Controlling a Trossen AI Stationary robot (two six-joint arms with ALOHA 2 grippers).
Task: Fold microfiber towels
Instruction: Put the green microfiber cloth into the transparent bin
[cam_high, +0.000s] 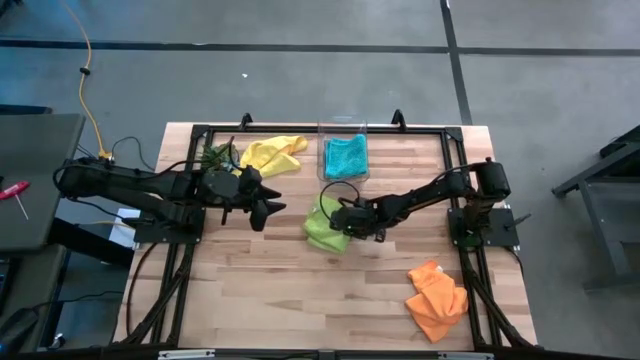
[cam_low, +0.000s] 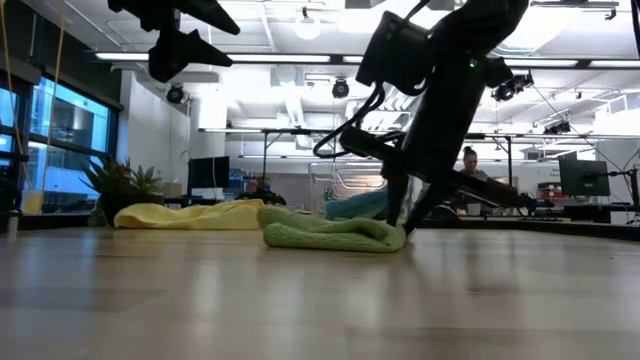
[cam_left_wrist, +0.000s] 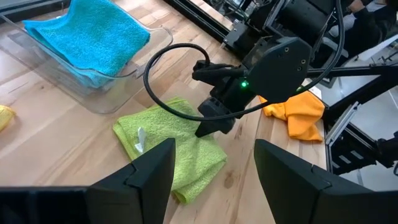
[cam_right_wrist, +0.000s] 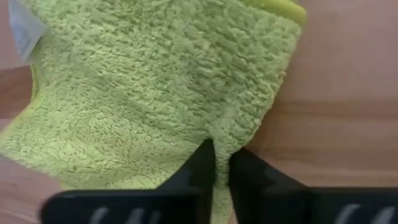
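A lime green towel (cam_high: 322, 226) lies rumpled on the table's middle, and my right gripper (cam_high: 347, 222) is shut on its right side. The same towel (cam_left_wrist: 171, 146) appears in the left wrist view, lying flat on the wood. My left gripper (cam_high: 266, 206) hangs open above the table, left of the towel, with nothing between its fingers. At the far edge a yellow towel (cam_high: 272, 153) lies loose. A teal towel (cam_high: 345, 157) sits in a clear box (cam_high: 342, 127). An orange towel (cam_high: 437, 300) lies crumpled at the near right. My right gripper pinches a raised ridge of the lime green towel near its right edge (cam_right_wrist: 222, 152) between its two fingers (cam_right_wrist: 199, 168). The fingers slant steeply down, coming from the table's right side. The towel lies on the table; how many layers are in the pinch I cannot tell.
A small green leafy clump (cam_high: 217, 155) sits at the far left beside the yellow towel. Black frame rails (cam_high: 300, 128) run along the table's far edge and sides. Bare wood lies near the front edge, left of the orange towel.
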